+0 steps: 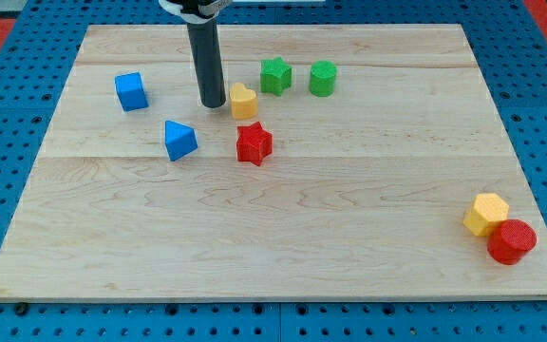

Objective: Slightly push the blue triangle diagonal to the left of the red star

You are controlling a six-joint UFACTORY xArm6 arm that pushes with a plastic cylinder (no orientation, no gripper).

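The blue triangle (179,140) lies on the wooden bench (283,237) in the view's upper left part, just left of the red star (254,143) with a gap of bare wood between them. Its pointed end seems to aim toward the view's upper left, though its long axis is hard to judge at this size. It is a solid, bright blue wedge with a lighter top face.

The dark rod comes down nearly upright from the view's top edge. My tip (213,104) rests above and to the right of the blue triangle, well clear of it, and just left of the yellow block (243,100). This tool is a plain rod with no jaws to part or close, and it holds nothing.

A blue cube (131,91) sits to the triangle's upper left.
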